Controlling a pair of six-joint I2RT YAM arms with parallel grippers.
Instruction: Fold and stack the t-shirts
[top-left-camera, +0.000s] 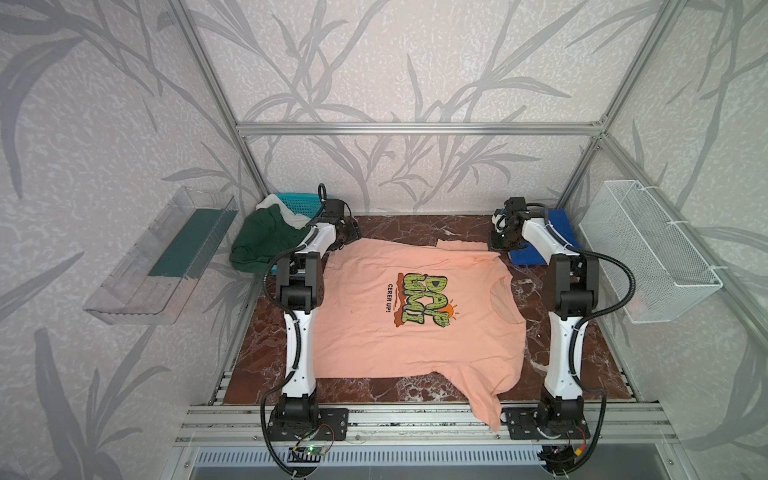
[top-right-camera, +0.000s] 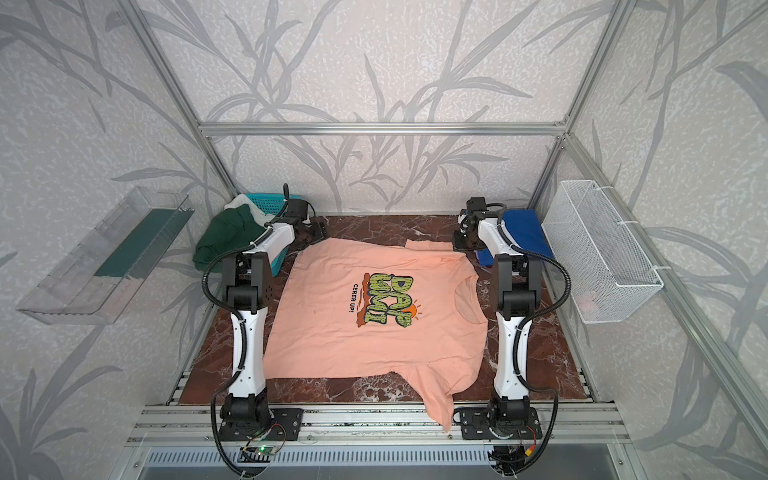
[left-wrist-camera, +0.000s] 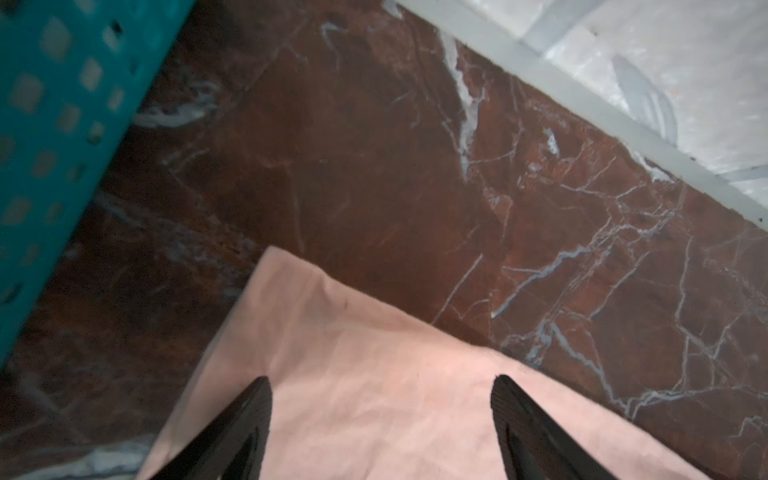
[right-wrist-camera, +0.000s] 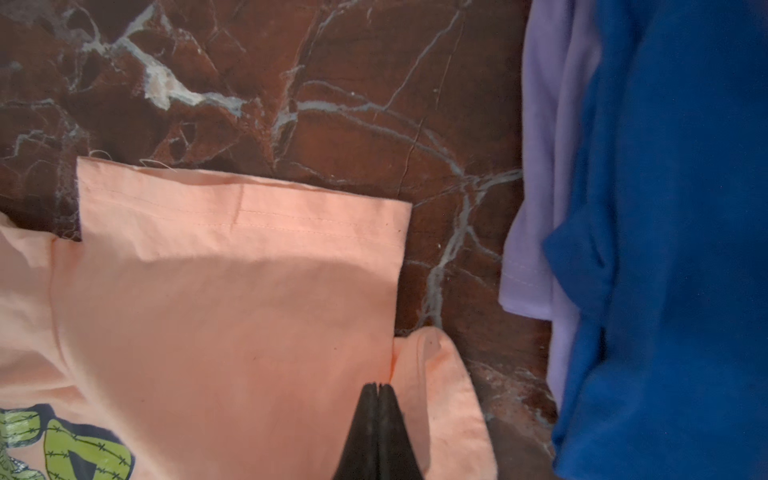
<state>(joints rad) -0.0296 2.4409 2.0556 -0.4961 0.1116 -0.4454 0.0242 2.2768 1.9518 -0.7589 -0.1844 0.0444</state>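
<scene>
Peach-pink tee (top-left-camera: 415, 324) is lying spread flat, print up, mid table (top-left-camera: 415, 226), one sleeve trailing over the near edge. Dark green tee (top-left-camera: 262, 241) and white tee (top-left-camera: 272, 203) are sitting crumpled at its far-left corner. Blue tee (right-wrist-camera: 673, 249) is lying folded at its far-right corner.

A bare strip of bench (top-left-camera: 415, 226) runs free along the back wall (top-left-camera: 415, 178). The teal basket (top-left-camera: 297, 203) and dark green t-shirt (top-left-camera: 262, 243) block the back left corner; the blue t-shirt (top-left-camera: 559, 221) fills the back right. The peach t-shirt (top-left-camera: 374, 332) covers the middle, one sleeve draped over the front rail (top-left-camera: 395, 415).
</scene>
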